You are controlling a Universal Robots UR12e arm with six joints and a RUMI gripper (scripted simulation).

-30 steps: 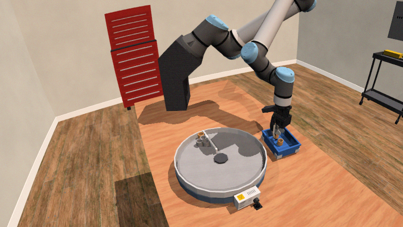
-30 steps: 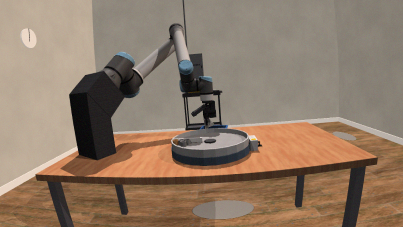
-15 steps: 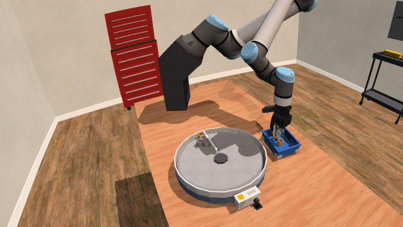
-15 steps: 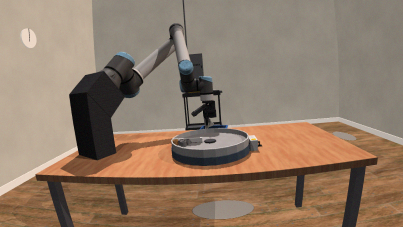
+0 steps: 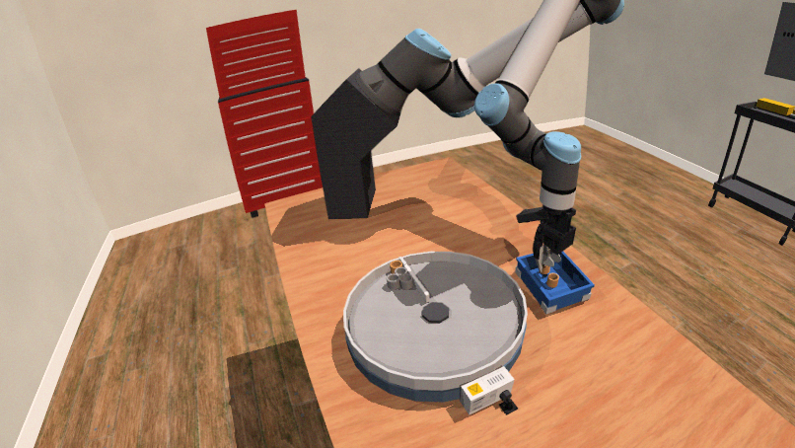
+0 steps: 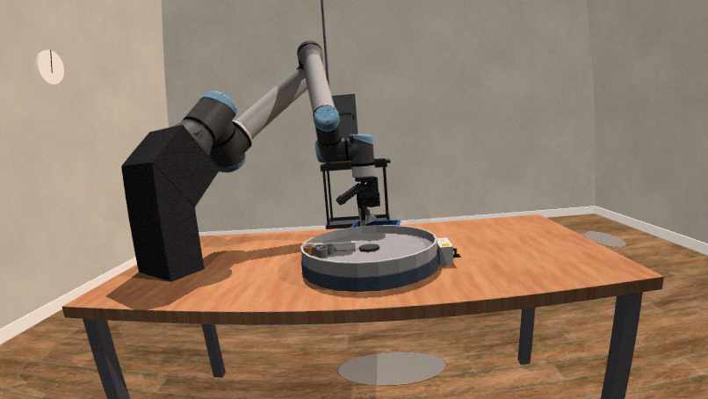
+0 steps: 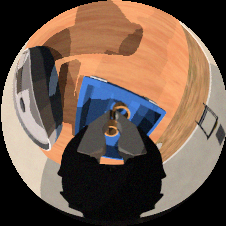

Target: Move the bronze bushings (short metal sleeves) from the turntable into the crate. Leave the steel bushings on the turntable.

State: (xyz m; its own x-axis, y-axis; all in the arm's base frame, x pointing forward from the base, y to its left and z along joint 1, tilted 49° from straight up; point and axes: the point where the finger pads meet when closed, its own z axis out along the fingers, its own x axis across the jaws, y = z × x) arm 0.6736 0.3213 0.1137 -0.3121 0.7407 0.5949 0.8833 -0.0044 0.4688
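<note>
My gripper (image 5: pixel 545 265) hangs straight down into the blue crate (image 5: pixel 559 281) and is shut on a bronze bushing (image 7: pixel 112 131), held just above the crate floor. A second bronze bushing (image 5: pixel 552 279) stands inside the crate, next to the held one; it also shows in the wrist view (image 7: pixel 120 111). On the grey turntable (image 5: pixel 435 316), at its far left beside a thin divider bar (image 5: pixel 415 276), stand one bronze bushing (image 5: pixel 396 265) and two steel bushings (image 5: pixel 399 279). In the exterior view the gripper (image 6: pixel 365 219) is behind the turntable (image 6: pixel 369 255).
A black hub (image 5: pixel 435 312) sits at the turntable's centre. A white control box (image 5: pixel 486 389) is at its near rim. The black arm base (image 5: pixel 347 153) stands at the table's back, a red tool cabinet (image 5: pixel 262 108) behind it, a black cart (image 5: pixel 758 161) at the right.
</note>
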